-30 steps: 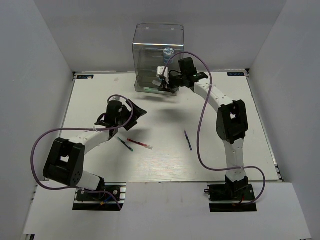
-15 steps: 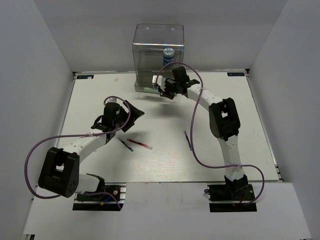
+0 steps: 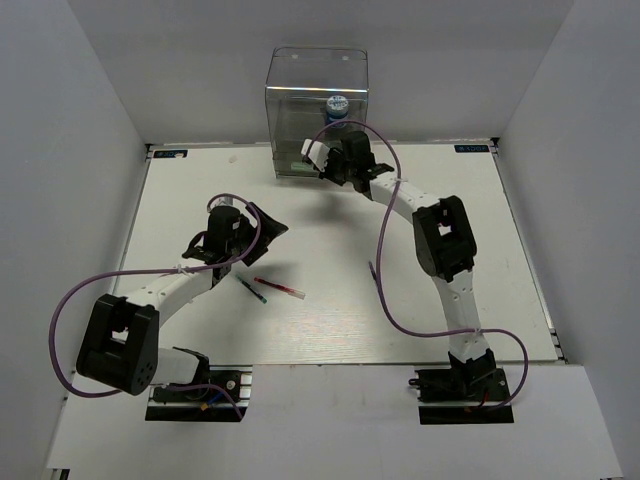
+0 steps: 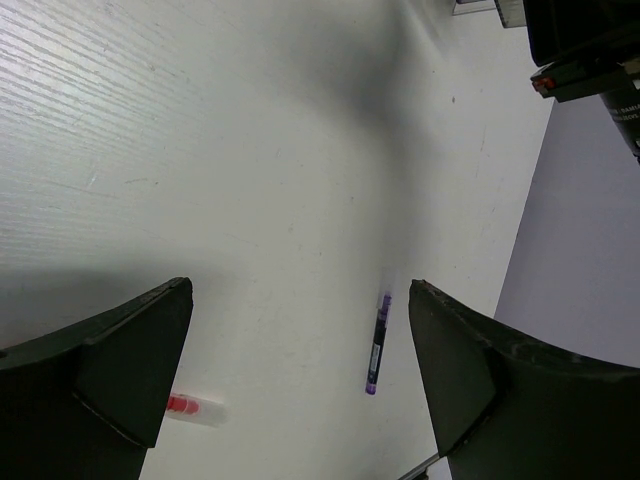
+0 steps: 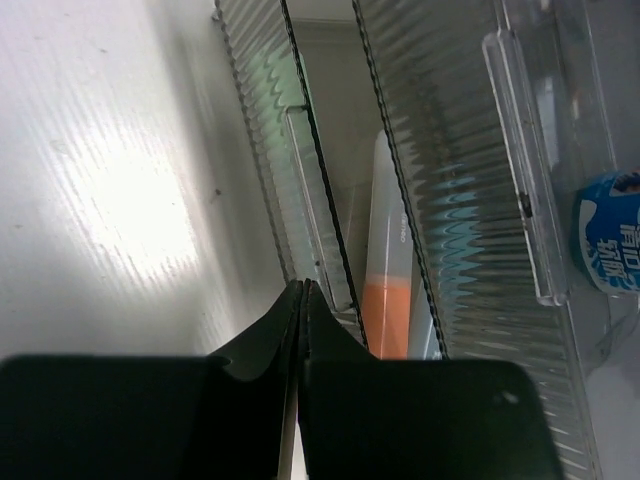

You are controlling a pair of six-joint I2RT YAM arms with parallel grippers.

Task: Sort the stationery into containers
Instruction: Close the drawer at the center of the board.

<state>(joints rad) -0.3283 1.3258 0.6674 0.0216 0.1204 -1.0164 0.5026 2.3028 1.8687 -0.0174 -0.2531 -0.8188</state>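
Observation:
The clear cabinet (image 3: 316,110) stands at the table's far edge. A blue-white roll (image 3: 337,103) (image 5: 608,245) sits in an upper level. An orange-capped marker (image 5: 388,300) lies inside a lower drawer. My right gripper (image 3: 310,165) (image 5: 303,287) is shut on nothing, its tips against the ribbed front of that lower drawer (image 5: 300,180). My left gripper (image 3: 265,225) (image 4: 300,290) hangs open above bare table. On the table lie a red pen (image 3: 280,289) (image 4: 195,407), a green-tipped pen (image 3: 250,289) and a dark thin pen (image 3: 377,280) (image 4: 377,345).
White walls close in the table (image 3: 450,220) on the left, right and back. The right arm's purple cable (image 3: 385,250) loops over the dark pen. The arm bases (image 3: 190,390) sit at the near edge.
The right arm has come down and brought its shut tips to the cabinet's lower drawer front. The left arm shifted slightly and has held still since.

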